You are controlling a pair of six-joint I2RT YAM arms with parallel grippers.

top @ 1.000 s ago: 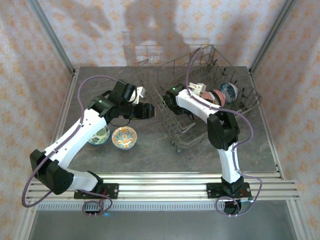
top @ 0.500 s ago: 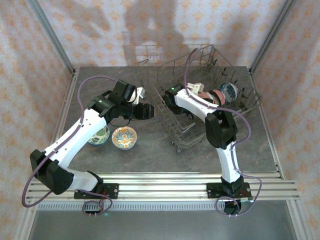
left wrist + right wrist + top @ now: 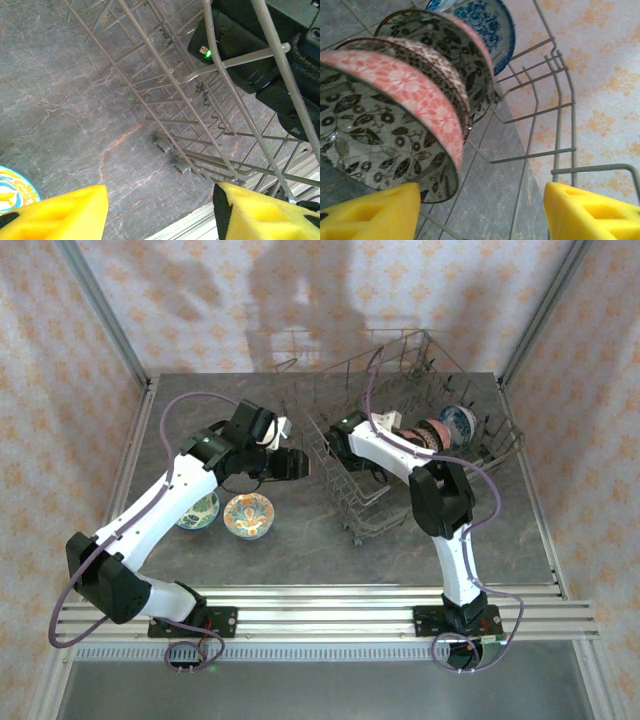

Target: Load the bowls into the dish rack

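- Four bowls appear to stand in the far right part of the dish rack [image 3: 335,490]. About two thirds of the loading looks done.
- In the right wrist view a pink-rimmed bowl [image 3: 405,95] is nearest, with a brown-rimmed bowl [image 3: 427,60] touching behind it. A leaf-patterned bowl [image 3: 440,27] comes next and a blue bowl [image 3: 487,20] is farthest.
- These bowls stand on edge between the wire prongs, packed face to back. Their row runs left to right in the top view, and their open sides face along it, not upward.
- Two bowls are left to load. An orange bowl [image 3: 248,515] and a green bowl [image 3: 198,510] sit side by side on the grey table [image 3: 330,560]. They are left of the rack and well apart from it, upright with open sides up.
- The rack sits askew on the table, with one corner pointing toward the near edge.
- The right gripper [image 3: 480,215] hovers inside the rack just beside the pink-rimmed bowl. Its yellow pads [image 3: 370,212] are spread wide with nothing between them.
- The left gripper [image 3: 160,215] hangs between the two loose bowls and the rack's left side. Its pads [image 3: 60,215] are apart and empty.
- My judgement: next, a gripper needs to pick up one of the two loose bowls.
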